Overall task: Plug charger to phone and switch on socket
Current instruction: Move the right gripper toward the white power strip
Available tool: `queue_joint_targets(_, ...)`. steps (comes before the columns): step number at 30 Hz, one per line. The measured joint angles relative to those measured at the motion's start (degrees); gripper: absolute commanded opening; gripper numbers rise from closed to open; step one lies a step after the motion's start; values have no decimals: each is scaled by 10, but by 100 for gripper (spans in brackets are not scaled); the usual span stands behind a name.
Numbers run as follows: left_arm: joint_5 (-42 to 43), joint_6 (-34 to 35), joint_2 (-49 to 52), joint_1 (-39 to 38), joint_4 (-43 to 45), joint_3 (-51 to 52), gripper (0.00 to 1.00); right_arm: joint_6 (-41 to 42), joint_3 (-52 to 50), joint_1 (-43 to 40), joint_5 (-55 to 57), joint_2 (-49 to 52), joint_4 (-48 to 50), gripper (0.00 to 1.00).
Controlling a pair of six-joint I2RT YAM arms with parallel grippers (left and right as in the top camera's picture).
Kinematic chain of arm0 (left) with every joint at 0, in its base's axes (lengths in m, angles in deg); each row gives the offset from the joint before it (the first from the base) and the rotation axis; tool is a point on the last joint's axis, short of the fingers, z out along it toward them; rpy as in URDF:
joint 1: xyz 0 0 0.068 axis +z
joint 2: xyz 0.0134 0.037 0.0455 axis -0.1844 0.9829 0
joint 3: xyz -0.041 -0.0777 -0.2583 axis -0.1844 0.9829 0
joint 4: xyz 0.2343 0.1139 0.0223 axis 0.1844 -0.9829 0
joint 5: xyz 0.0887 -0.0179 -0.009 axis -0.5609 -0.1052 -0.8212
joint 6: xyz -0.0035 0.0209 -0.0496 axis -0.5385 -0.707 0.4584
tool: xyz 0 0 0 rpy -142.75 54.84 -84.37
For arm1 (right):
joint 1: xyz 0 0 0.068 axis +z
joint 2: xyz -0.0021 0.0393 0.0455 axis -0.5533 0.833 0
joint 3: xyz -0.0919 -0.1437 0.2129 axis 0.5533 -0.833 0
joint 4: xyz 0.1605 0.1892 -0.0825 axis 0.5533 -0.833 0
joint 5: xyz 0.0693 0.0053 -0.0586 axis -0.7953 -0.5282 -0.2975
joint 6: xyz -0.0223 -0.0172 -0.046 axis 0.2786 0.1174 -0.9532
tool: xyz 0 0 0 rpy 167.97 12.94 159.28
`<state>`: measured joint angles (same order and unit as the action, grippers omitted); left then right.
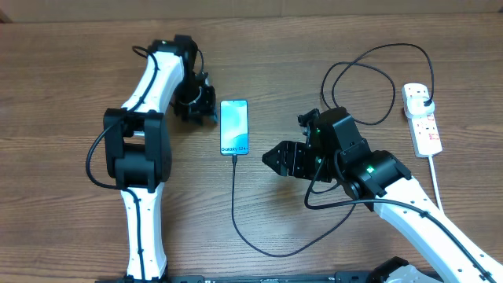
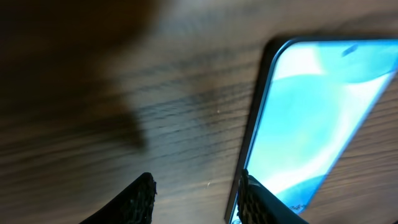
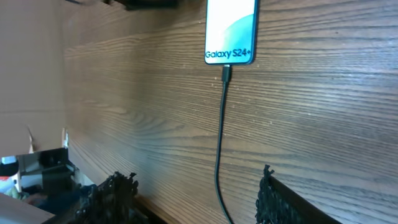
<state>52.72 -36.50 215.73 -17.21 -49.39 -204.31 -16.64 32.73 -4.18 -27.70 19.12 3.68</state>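
We read "Galaxy S24+" along the lower end of the phone (image 3: 231, 28), whose screen glows blue-white. It lies flat near the middle of the counter (image 1: 63, 79), between the two arms. The charger (image 1: 233, 196) has its small tip seated in the phone's bottom edge. Its black cable runs toward the near edge, curves right under the right arm, then loops behind it to a white plug in the socket (image 1: 424, 130). The socket lies at the far right, its white cord (image 1: 435, 177) trailing nearward. The left tool (image 2: 196, 196) stands apart and empty, one fingertip close against the phone's long edge. The right tool (image 3: 193, 193) is spread wide above the cable, gripping nothing. Bare wood lies open left of the left arm and along the far edge.
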Motion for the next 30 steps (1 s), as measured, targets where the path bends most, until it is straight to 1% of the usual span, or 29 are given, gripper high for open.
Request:
queue_joint_targets(2,-11,0,-13,4,-16,-35,49,-4,0,-9,1,0,-11,54)
queue_joint_targets(7,-22,0,-108,10,-34,-124,56,-22,1,-56,4,0,-64,32)
queue_joint_targets(9,-23,0,-159,10,-34,-146,61,-26,3,-75,5,0,-87,29)
queue_joint_targets(10,-23,0,-189,10,-34,-155,64,-33,7,-88,6,0,-101,25)
queue_joint_targets(11,-23,0,-211,10,-34,-160,67,-36,11,-98,6,0,-111,19)
queue_joint_targets(13,-20,2,-261,10,-35,-169,73,-53,28,-131,8,-2,-139,17)
queue_joint_targets(17,-12,8,-329,10,-38,-174,85,-73,61,-193,8,-9,-178,12)
queue_joint_targets(18,-11,10,-339,10,-38,-174,94,-78,71,-212,8,-10,-186,10)
queue_joint_targets(19,-10,9,-344,10,-38,-174,100,-82,81,-229,8,-10,-191,7)
queue_joint_targets(20,-9,10,-350,10,-38,-174,100,-87,91,-253,8,-12,-193,4)
queue_joint_targets(21,-7,14,-352,10,-39,-174,100,-90,102,-276,7,-12,-194,4)
queue_joint_targets(26,-6,13,-352,10,-39,-174,100,-96,142,-384,-1,-12,-183,4)
queue_joint_targets(30,-5,13,-352,10,-39,-173,100,-97,154,-483,-37,-11,-146,4)
